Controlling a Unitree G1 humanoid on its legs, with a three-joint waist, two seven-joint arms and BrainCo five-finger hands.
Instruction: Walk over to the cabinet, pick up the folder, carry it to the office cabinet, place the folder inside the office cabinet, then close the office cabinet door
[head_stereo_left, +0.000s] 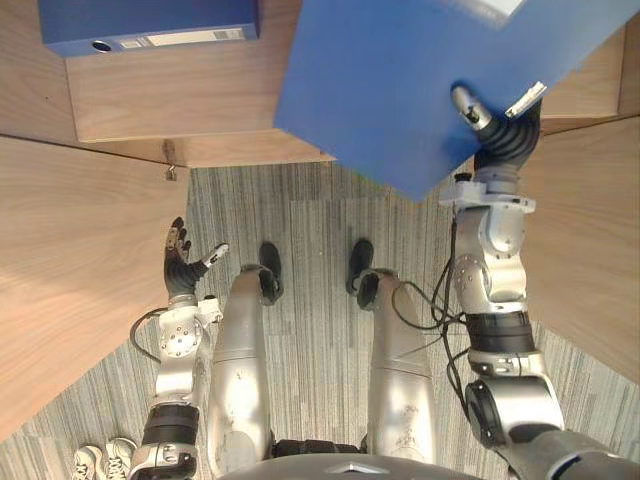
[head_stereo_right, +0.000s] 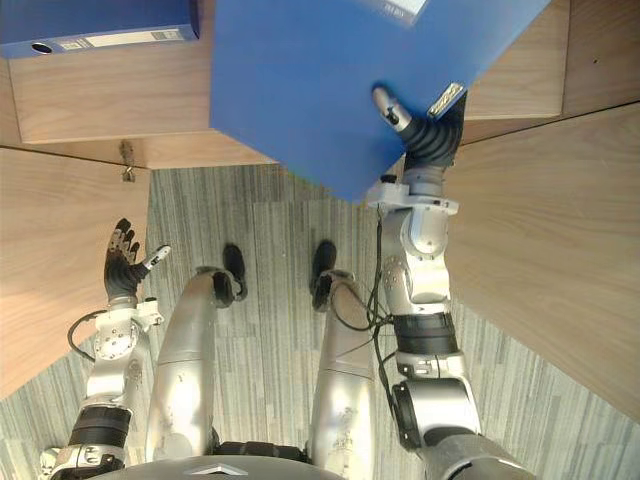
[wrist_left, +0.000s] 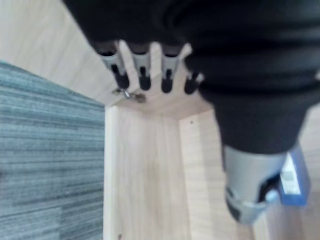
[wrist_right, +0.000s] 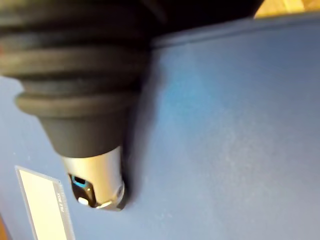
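The right hand (head_stereo_left: 505, 135) held the blue folder (head_stereo_left: 380, 90) raised at the far right, mostly above the wooden shelf. Its thumb pressed on the folder's near face and its fingers (head_stereo_left: 525, 100) were curled round the right edge, gripping it. The left hand (head_stereo_left: 182, 265) hung low at the left beside a wooden panel (head_stereo_left: 70, 270), its fingers (wrist_left: 142, 75) straight and spread, holding nothing. A second blue folder (head_stereo_left: 150, 25) lay on the wooden shelf (head_stereo_left: 180, 100) at the far left.

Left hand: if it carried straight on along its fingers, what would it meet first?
The left hand would probably meet the cabinet at its front edge, by the small metal fitting; depth is unclear.
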